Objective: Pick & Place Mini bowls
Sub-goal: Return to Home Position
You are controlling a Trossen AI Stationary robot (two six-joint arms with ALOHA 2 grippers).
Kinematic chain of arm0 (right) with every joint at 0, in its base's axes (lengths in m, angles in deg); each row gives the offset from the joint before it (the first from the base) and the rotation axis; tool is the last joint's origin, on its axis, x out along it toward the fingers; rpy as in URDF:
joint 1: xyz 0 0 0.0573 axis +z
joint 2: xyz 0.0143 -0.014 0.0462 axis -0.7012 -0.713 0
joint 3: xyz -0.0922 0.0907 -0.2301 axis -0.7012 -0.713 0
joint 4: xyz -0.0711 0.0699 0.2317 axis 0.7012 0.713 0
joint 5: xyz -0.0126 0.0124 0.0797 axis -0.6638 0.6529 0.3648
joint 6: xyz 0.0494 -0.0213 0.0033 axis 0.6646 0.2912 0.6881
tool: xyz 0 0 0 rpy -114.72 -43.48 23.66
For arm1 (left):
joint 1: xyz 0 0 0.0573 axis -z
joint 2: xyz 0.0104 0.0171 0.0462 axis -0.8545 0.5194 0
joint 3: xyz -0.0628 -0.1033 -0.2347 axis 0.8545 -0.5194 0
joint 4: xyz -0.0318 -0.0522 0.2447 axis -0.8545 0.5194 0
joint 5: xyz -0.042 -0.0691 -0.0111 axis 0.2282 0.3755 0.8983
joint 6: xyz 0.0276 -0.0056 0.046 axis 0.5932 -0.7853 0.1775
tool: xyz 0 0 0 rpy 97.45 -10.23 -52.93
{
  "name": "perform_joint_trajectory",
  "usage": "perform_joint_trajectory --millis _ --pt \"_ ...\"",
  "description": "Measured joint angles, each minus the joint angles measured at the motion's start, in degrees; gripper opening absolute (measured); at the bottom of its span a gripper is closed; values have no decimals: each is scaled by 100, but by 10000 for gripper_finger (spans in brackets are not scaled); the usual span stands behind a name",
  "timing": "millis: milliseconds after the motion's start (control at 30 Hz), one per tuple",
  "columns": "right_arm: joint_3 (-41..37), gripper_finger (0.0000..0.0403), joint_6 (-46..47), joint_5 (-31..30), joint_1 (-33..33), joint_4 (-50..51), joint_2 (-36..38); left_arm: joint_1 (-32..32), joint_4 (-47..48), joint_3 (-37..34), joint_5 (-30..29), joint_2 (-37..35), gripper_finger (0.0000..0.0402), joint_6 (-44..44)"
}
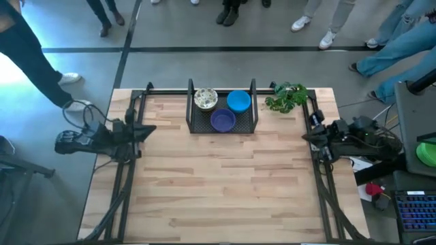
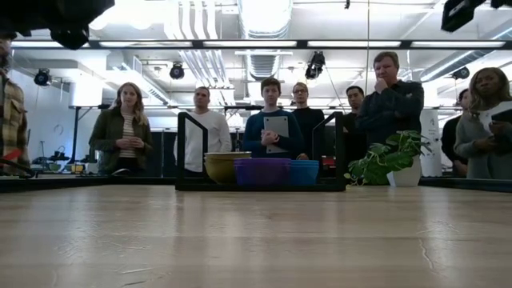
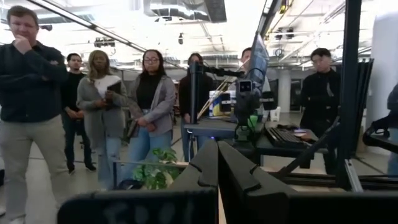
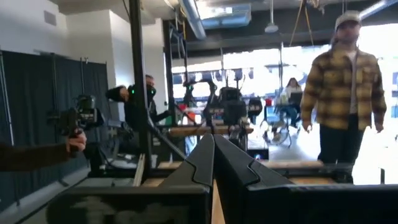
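Observation:
Three mini bowls sit in a black mesh tray at the table's far middle: a cream speckled bowl, a bright blue bowl and a purple bowl nearer me. In the low view they show as an olive-yellow bowl, a purple bowl and a blue bowl. My left gripper moves shut, well above the table's left edge, far from the tray. My right gripper moves shut, well above the right edge. Its shut fingers fill the right wrist view; the left one's show in the left wrist view.
A green leafy plant in a white pot stands at the far right of the table, beside the tray. Wide bare wood lies between the arms and toward the near edge. Several people stand beyond the far edge.

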Motion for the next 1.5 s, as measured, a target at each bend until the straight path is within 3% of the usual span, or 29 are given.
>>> perform_joint_trajectory --millis 767,1133,1500 --pt "-2216 8 395 -51 0 -2321 2 0 -383 -973 602 -2 0 -448" --pt "-2240 8 45 -49 0 -2139 -9 0 -965 -1552 860 -2 0 -420" --pt "-2238 8 -113 -46 0 -2091 -9 0 -713 -1568 1089 0 0 -359"
